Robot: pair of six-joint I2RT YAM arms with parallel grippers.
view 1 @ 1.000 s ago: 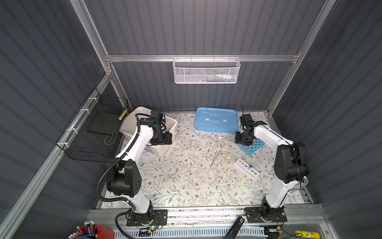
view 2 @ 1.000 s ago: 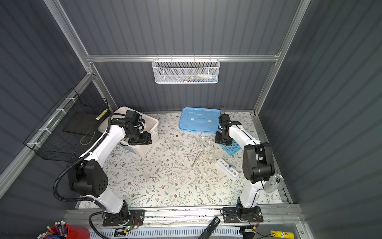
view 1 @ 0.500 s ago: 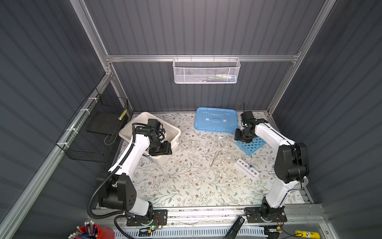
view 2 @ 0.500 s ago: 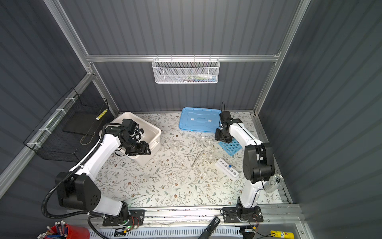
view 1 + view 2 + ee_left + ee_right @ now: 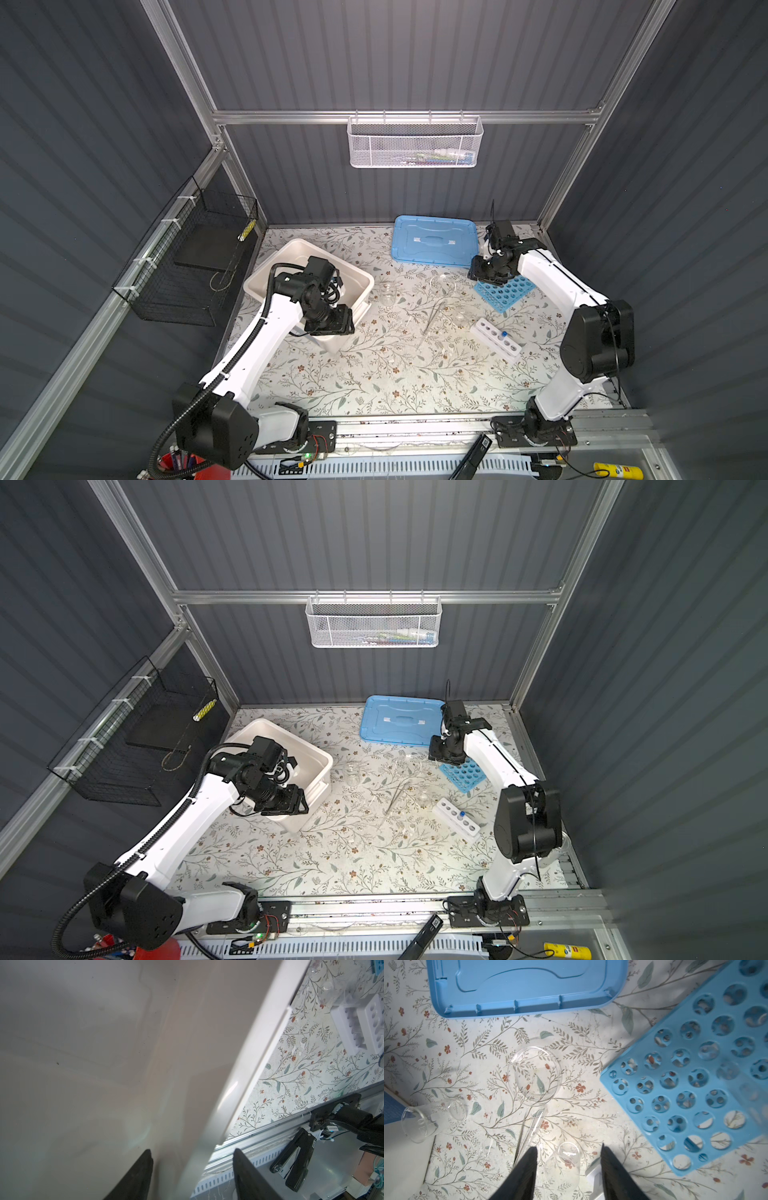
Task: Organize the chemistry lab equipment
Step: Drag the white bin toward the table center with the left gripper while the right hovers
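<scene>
Both arms, last second: left gripper (image 5: pixel 192 1149) stayed at the white bin's (image 5: pixel 299 249) near wall as both moved toward the front, fingers (image 5: pixel 143 1169) straddling the rim, one inside, one outside, narrowing but gap still showing. Looks like a bin pull, no sorting yet. Right gripper (image 5: pixel 568 1148) rose a little, half-spread, empty; small beaker (image 5: pixel 564 1165) lies under its fingertips, blue rack (image 5: pixel 683 1082) just beside them.

We see an off-white table cover (image 5: pixel 374 386) printed with grey-green leafy sprigs and small red-brown flowers, a light-blue plastic lid (image 5: pixel 434 241) at its far edge, a bright blue many-holed plastic rack (image 5: pixel 505 293), a white one-row rack (image 5: pixel 487 331) with one blue-capped clear tube (image 5: pixel 504 333), a cream plastic bin (image 5: pixel 286 254) and a colourless glass dish (image 5: pixel 536 1076).
</scene>
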